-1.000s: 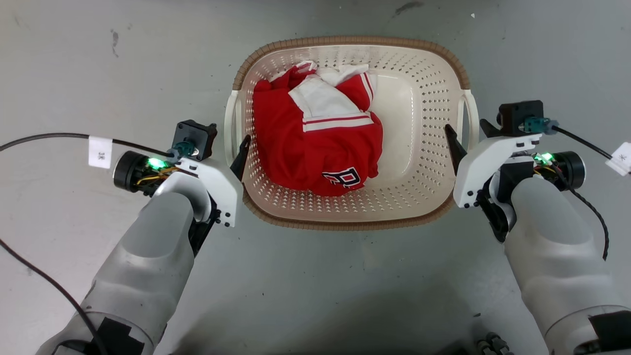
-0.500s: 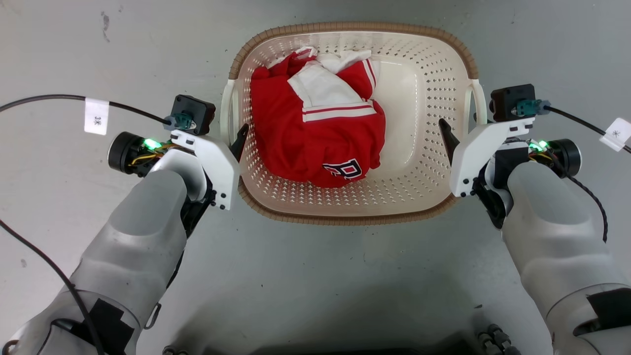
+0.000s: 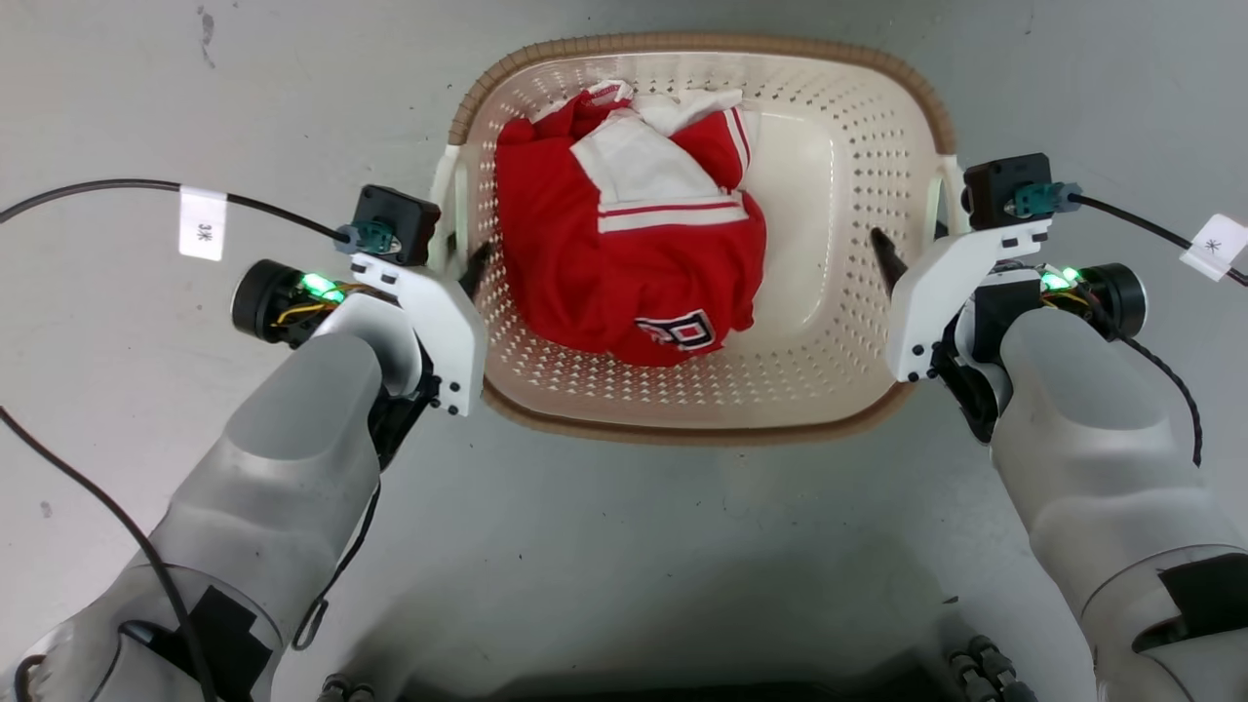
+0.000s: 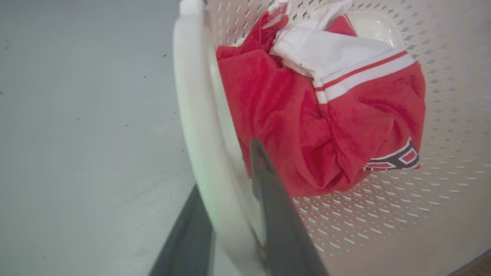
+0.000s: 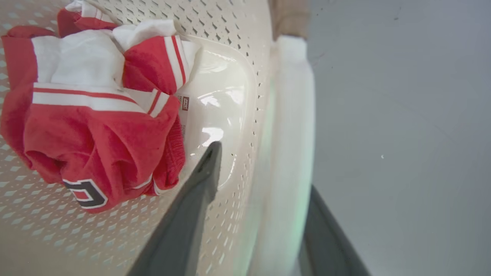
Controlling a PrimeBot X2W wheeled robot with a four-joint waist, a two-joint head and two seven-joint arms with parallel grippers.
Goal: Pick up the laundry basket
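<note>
your left gripper (image 3: 458, 268) is closing on the laundry basket (image 3: 848, 322) at its left handle (image 4: 195, 115), one finger inside the wall, one outside. your right gripper (image 3: 912, 244) is closing on the right handle (image 5: 291, 115) likewise. the basket sits straight ahead between your arms, over the grey floor (image 3: 624, 546), with a red and white garment (image 3: 604, 283) inside.
</note>
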